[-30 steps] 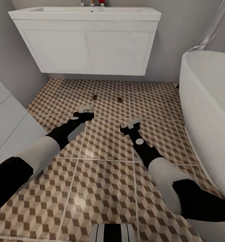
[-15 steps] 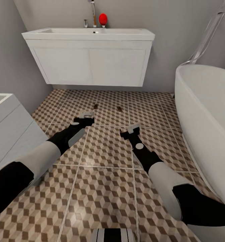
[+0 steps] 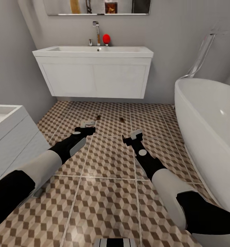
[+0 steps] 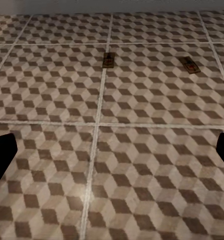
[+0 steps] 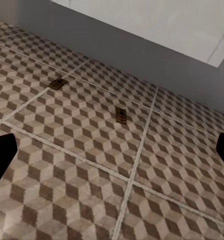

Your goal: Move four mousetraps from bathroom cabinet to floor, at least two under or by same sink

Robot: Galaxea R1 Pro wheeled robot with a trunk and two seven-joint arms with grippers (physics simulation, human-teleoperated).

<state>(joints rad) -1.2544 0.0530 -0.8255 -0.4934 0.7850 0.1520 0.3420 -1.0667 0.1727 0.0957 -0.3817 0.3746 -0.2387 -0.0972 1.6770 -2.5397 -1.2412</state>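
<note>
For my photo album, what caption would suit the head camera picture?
Two mousetraps lie on the patterned bathroom floor before the white sink; both grippers hover open, empty.

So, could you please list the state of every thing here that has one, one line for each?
Left mousetrap: lying flat on the bathroom floor, in front of the bathroom sink.
Right mousetrap: lying flat on the same floor, apart from the first.
Left gripper: open, holding nothing.
Right gripper: open, holding nothing.
Sink cupboard doors: closed.
Faucet: no water running that I can see.
</note>
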